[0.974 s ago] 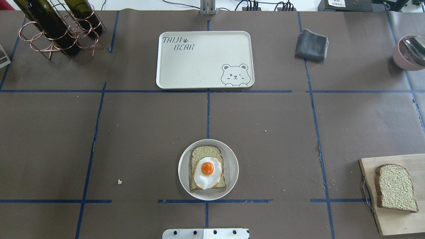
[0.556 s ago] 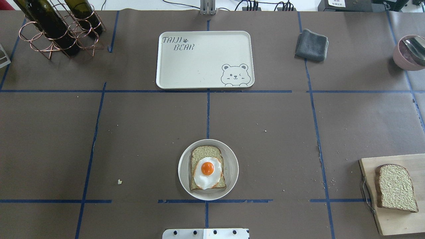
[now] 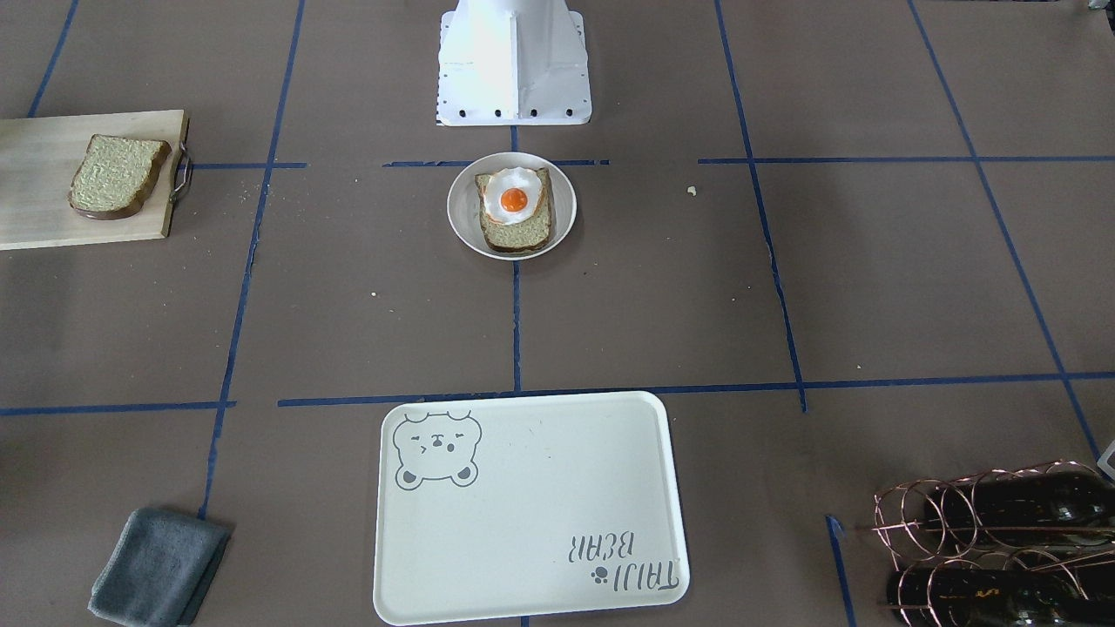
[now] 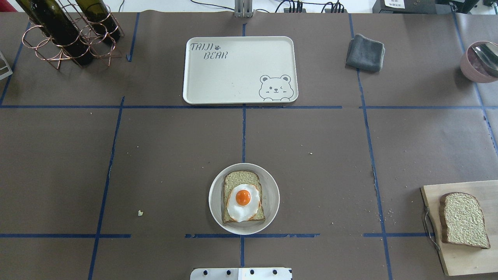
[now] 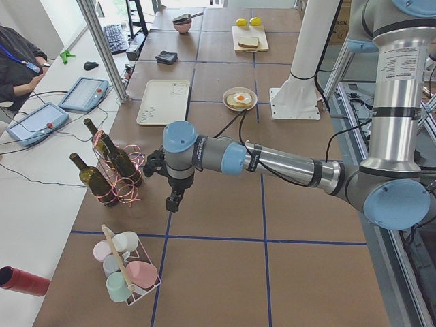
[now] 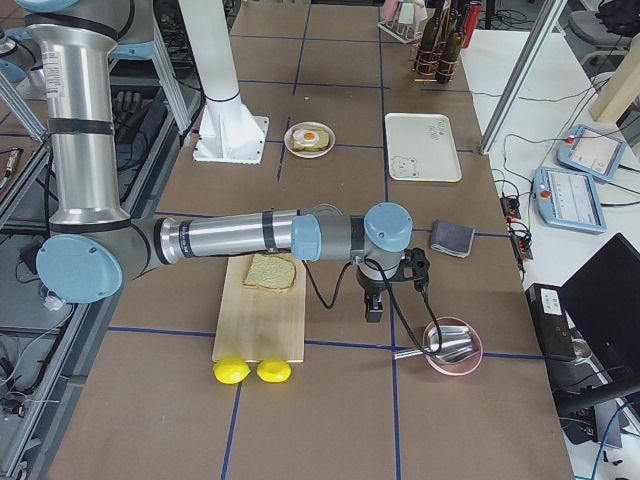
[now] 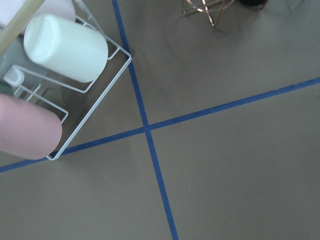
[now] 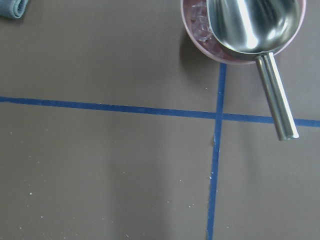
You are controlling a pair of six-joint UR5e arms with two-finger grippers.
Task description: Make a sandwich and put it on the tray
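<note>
Overhead exterior: bread slice [image 4: 241,178] with egg [image 4: 243,202] on plate [image 4: 272,198], near centre.
Second slice [image 4: 463,219]: on board [image 4: 463,260], near right.
Tray [image 4: 233,77]: far centre, well apart from plate.
Left claw [image 5: 174,201]: hangs over table near bottle rack [image 5: 126,187]; jaw gap, can't tell.
Right claw [image 6: 374,305]: hangs between board and pink bowl [image 6: 430,358]; can't tell either.

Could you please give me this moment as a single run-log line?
egg on bread slice on plate | second slice on wooden board | tray: nothing on it | left gripper, right gripper: away, state unclear
</note>
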